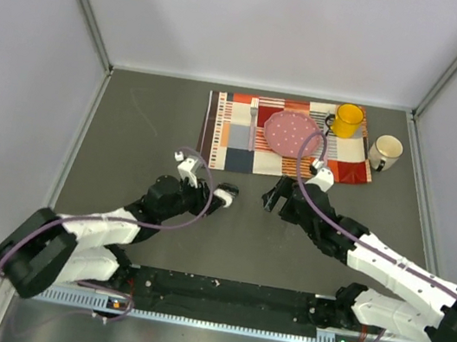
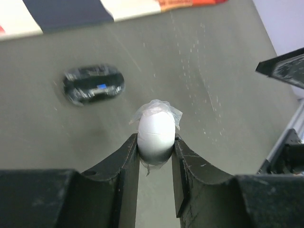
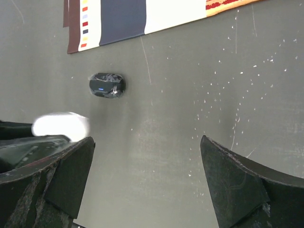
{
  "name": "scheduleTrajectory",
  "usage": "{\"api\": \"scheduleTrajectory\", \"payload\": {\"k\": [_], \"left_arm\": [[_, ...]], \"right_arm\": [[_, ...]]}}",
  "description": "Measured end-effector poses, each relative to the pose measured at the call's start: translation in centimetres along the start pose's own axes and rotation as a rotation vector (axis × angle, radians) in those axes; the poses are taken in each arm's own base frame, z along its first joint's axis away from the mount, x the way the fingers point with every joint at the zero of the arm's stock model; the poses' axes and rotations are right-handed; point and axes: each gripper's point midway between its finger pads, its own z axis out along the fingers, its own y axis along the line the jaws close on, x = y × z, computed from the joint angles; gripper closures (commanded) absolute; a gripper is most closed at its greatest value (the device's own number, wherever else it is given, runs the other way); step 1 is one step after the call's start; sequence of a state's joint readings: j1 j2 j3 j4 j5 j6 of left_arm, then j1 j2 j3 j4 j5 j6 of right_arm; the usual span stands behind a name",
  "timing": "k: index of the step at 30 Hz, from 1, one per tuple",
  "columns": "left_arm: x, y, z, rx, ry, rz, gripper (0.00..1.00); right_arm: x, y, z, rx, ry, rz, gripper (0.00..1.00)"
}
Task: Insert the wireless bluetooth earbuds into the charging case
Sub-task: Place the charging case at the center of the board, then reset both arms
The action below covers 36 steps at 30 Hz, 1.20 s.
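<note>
Left hand [image 2: 155, 141] pinches white pod [image 2: 156, 124], long axis pointing straight outward.

Top cam looking down from behind; wrist cams sitting low over table [image 1: 122, 179], both catching black case [image 2: 93, 84], placemat [image 3: 118, 19].
</note>
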<state>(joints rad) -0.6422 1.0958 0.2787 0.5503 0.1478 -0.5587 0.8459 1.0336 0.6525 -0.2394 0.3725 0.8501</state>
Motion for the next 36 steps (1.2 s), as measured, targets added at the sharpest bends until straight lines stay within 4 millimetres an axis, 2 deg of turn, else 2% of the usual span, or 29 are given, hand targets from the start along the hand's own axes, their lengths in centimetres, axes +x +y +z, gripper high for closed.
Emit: {"api": "scheduleTrajectory", "payload": {"k": [3, 5, 10, 14, 15, 21, 23, 25, 30, 32, 33, 36], "left_arm": [[2.9, 0.4, 1.0, 0.002, 0.101, -0.127, 1.0], [4.2, 0.6, 1.5, -0.002, 0.139, -0.186, 1.0], [6.0, 1.3, 2.3, -0.026, 0.175, -0.293, 0.94], [6.9, 1.8, 2.6, -0.047, 0.194, -0.341, 0.82], [7.1, 1.9, 2.7, -0.05, 0.197, -0.354, 0.76], [6.9, 1.8, 3.4, -0.054, 0.2, -0.382, 0.63], [6.8, 1.9, 3.6, -0.063, 0.205, -0.38, 0.46], [6.8, 2.2, 3.5, -0.085, 0.204, -0.37, 0.41], [5.8, 2.8, 2.4, -0.146, 0.184, -0.33, 0.21], [5.4, 3.1, 1.8, -0.173, 0.174, -0.31, 0.06], [5.2, 3.2, 1.5, -0.188, 0.169, -0.298, 0.02], [4.0, 3.5, 0.3, -0.227, 0.134, -0.262, 0.01]], "right_arm": [[0.0, -0.1, 0.1, 0.003, 0.001, 0.0, 0.07], [0.2, -0.3, 0.1, 0.008, 0.006, -0.002, 0.07], [0.3, -0.4, 0.1, 0.009, 0.011, -0.006, 0.07], [0.1, -0.6, 0.1, 0.014, 0.008, -0.009, 0.07], [0.0, -0.7, 0.2, 0.017, 0.007, -0.008, 0.07], [0.2, -1.6, 0.4, 0.035, 0.014, -0.011, 0.07], [0.2, -1.6, 0.4, 0.036, 0.015, -0.016, 0.07], [0.1, -1.6, 0.4, 0.034, 0.014, -0.016, 0.07], [-0.1, -1.8, 0.3, 0.032, 0.009, -0.018, 0.07], [-0.2, -1.9, 0.3, 0.033, 0.006, -0.016, 0.07], [-0.2, -1.9, 0.2, 0.032, 0.005, -0.017, 0.07], [-0.3, -1.9, 0.2, 0.033, 0.003, -0.022, 0.07]]}}
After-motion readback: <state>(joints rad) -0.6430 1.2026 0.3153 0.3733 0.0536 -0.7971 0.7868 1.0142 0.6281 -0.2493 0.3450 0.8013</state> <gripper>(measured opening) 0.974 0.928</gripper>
